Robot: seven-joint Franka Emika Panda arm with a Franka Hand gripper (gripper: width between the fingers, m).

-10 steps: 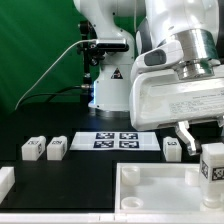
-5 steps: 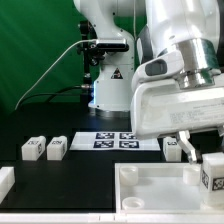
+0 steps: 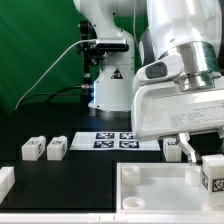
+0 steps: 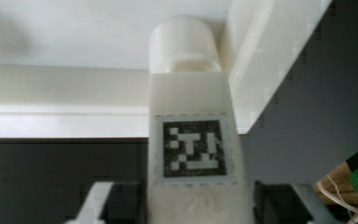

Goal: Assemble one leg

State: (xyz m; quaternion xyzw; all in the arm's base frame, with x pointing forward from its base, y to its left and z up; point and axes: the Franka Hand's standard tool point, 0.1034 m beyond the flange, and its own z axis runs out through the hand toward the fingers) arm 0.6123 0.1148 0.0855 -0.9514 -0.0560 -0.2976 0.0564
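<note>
My gripper [image 3: 206,156] is shut on a leg [image 3: 213,176], a small white block with a black-and-white tag, at the exterior view's right. It holds the leg upright over the right end of the large white tray-like part [image 3: 150,186]. In the wrist view the leg [image 4: 194,110] runs out from between my fingertips [image 4: 126,205], tag facing the camera. Its far end is at the tray's round corner socket. My gripper [image 4: 197,208] clamps the leg's near end. Whether the leg touches the tray cannot be told.
Two more white legs [image 3: 33,149] [image 3: 56,148] lie on the black table at the exterior view's left, and one [image 3: 172,148] lies beside my gripper. The marker board [image 3: 118,140] lies in the middle. A white part [image 3: 5,180] sits at the left edge.
My gripper has come down a little with the leg, toward the tray. In the last half second it has hardly moved.
</note>
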